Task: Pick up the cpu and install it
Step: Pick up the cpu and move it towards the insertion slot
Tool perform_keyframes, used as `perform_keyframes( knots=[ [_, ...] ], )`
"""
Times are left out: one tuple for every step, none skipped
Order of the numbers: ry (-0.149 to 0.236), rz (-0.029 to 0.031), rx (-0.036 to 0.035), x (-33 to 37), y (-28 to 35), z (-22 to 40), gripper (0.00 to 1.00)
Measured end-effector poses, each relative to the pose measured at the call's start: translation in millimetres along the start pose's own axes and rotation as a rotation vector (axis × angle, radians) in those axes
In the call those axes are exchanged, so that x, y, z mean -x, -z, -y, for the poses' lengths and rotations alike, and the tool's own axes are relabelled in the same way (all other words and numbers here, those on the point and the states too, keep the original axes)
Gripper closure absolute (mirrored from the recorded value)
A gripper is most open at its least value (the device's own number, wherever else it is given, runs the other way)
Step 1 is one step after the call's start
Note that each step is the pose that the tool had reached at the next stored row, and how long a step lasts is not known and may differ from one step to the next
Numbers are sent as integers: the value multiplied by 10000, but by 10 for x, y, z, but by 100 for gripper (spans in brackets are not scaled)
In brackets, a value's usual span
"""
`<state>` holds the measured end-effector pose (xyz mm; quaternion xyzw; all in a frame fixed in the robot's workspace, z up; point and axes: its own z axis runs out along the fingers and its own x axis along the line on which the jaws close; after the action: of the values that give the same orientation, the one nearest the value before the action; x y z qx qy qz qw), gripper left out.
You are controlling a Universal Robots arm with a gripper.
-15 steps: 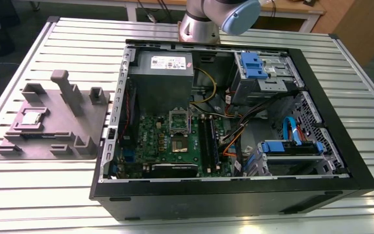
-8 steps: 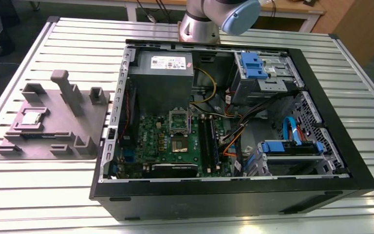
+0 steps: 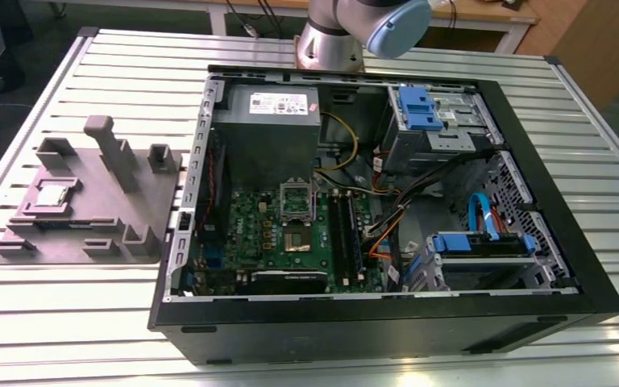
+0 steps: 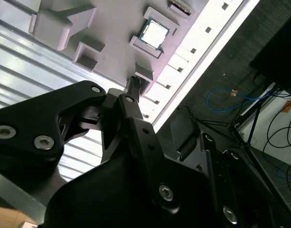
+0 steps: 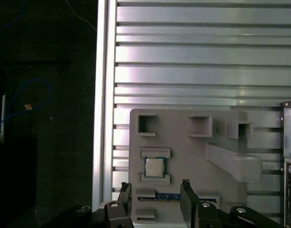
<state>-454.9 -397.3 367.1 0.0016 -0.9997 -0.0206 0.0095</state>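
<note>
The cpu (image 3: 51,194) is a small square chip with a silvery top, lying in a pocket of the grey plastic fixture (image 3: 126,226) on the exterior view's left. Both wrist views show it too, as cpu (image 5: 155,167) and cpu (image 4: 153,32). In the first wrist view my gripper (image 5: 155,189) hangs above the fixture, open, with its two black fingertips spread to either side of the chip's line and nothing between them. One black finger (image 4: 132,85) shows in the second wrist view, clear of the chip.
An open computer case (image 3: 525,193) lies on the slatted metal table (image 3: 94,322). Its green motherboard (image 3: 247,227) has a socket (image 3: 296,235) with the metal frame (image 3: 296,197) raised. The arm's base (image 3: 331,40) stands behind the case. Cables (image 4: 226,97) lie on the floor beyond the table edge.
</note>
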Motion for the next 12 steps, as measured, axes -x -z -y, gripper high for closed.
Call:
perform_keyframes(
  knots=[
    [0,0,0,0,-2,0,47],
    [0,0,0,0,-4,1,47],
    [0,0,0,0,-7,1,47],
    [0,0,0,0,-11,2,47],
    [0,1,1,0,-15,3,47],
    [0,0,0,0,-19,5,47],
    [0,0,0,0,-22,6,47],
    [0,-1,0,0,-26,8,47],
    [0,0,0,0,-37,16,47],
    [-1,0,0,1,-42,16,47],
    [-1,0,0,1,-46,17,47],
    [-1,0,0,1,-51,19,47]
  ],
)
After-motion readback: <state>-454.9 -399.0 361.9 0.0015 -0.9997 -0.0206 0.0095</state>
